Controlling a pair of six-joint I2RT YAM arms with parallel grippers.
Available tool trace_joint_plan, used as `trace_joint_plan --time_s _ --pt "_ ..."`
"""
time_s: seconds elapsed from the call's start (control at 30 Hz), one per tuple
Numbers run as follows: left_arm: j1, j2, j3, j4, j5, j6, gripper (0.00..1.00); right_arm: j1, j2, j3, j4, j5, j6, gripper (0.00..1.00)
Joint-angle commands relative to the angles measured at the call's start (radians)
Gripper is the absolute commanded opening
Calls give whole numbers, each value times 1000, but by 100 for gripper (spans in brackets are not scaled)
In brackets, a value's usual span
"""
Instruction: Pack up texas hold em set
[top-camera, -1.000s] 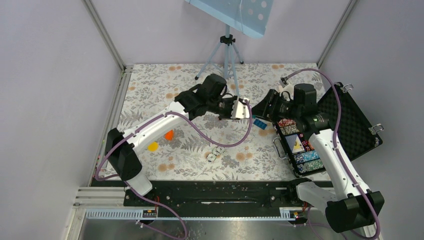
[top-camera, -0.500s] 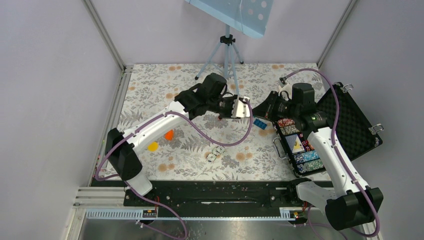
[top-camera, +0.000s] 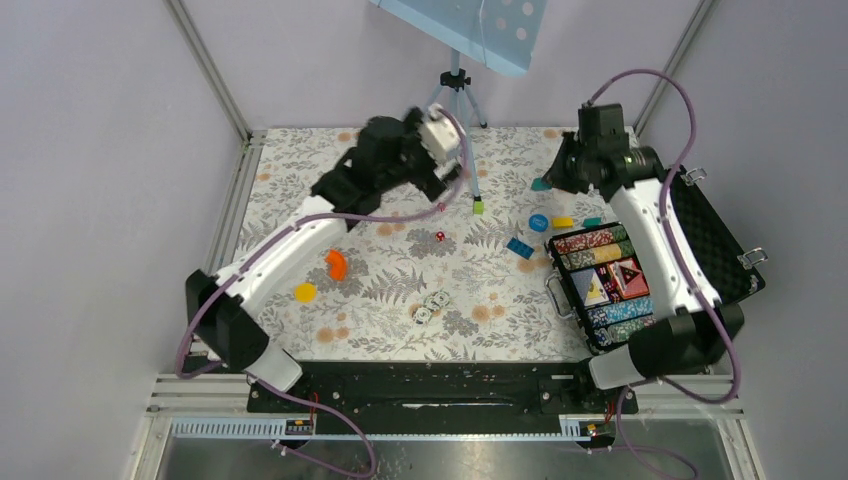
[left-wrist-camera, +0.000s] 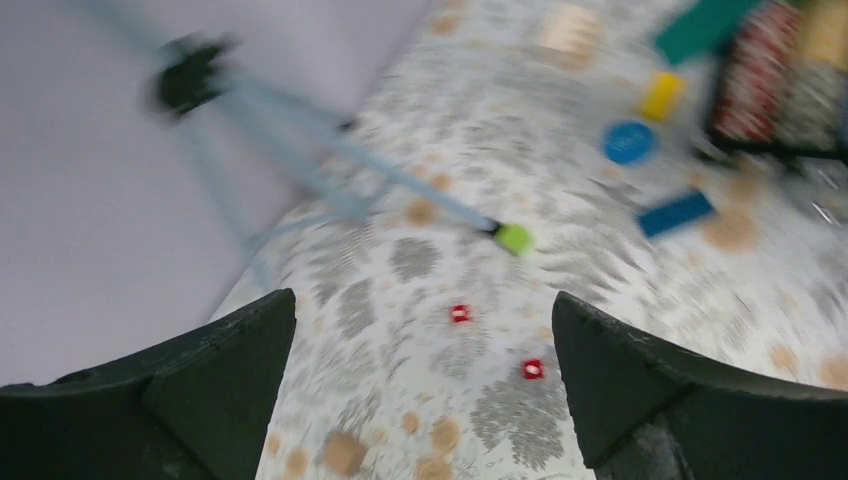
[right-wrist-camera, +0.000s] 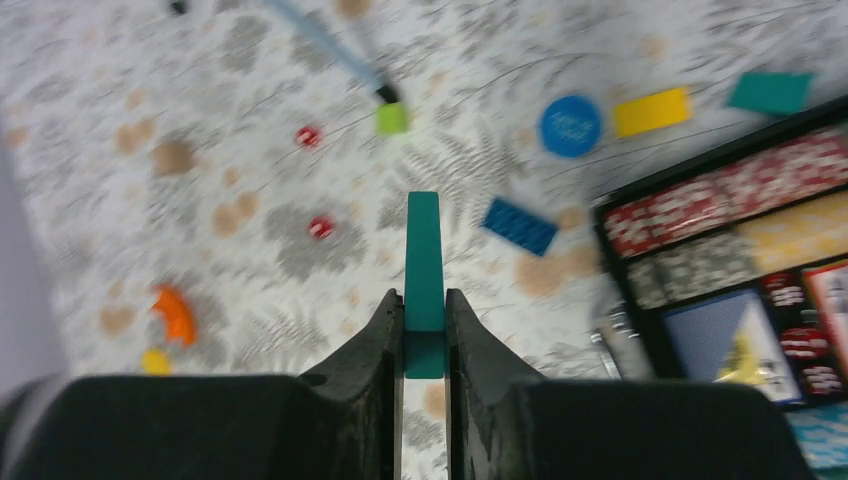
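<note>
The texas hold em set's black case (top-camera: 700, 232) lies open at the right, its tray (top-camera: 556, 288) filled with rows of coloured chips (top-camera: 592, 240). My right gripper (right-wrist-camera: 424, 300) is shut on a flat teal brick (right-wrist-camera: 424, 258), held in the air left of the case's far corner (top-camera: 541, 184). My left gripper (left-wrist-camera: 422, 300) is open and empty, raised over the far middle of the mat (top-camera: 440, 140). Two red dice (left-wrist-camera: 459, 313) (left-wrist-camera: 532, 369) lie below it. A blue round disc (top-camera: 539, 222) and white chips (top-camera: 430, 305) rest on the mat.
A yellow brick (top-camera: 562, 221), a second teal brick (top-camera: 592, 221) and a blue brick (top-camera: 519, 247) lie beside the case. An orange curved piece (top-camera: 337, 264) and a yellow disc (top-camera: 305, 292) sit at the left. A tripod (top-camera: 455, 95) stands at the back, one green foot (top-camera: 479, 207) forward.
The two grippers were together at mid-table and have drawn apart. The left one opened and swung up and back. The right arm swung to the far right with the teal brick, uncovering the tray.
</note>
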Motion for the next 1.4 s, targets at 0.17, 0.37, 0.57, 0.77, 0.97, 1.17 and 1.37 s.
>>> trace_joint_plan --time_s 0.17,0.37,0.57,0.77,0.97,1.17,1.37 --pt "88 -209 6 -30 -485 -676 99 -16 341 260 -207 341 -122 0" --pt "87 -339 -177 -83 -411 -672 99 -35 462 324 -201 361 -161 0" --pt "89 -477 -356 -60 -396 -531 99 -84 534 359 -176 278 -145 0" --pt "87 -582 -479 13 -366 -501 99 -88 638 430 -196 221 -152 0" --pt "86 -637 -544 35 -408 -471 99 -88 734 492 -221 229 -187 0" --pt "86 -653 -565 54 -426 -447 99 -88 801 547 -242 297 -258 0" --pt "87 -640 -574 60 -419 -433 99 -88 843 578 -242 307 -352 0"
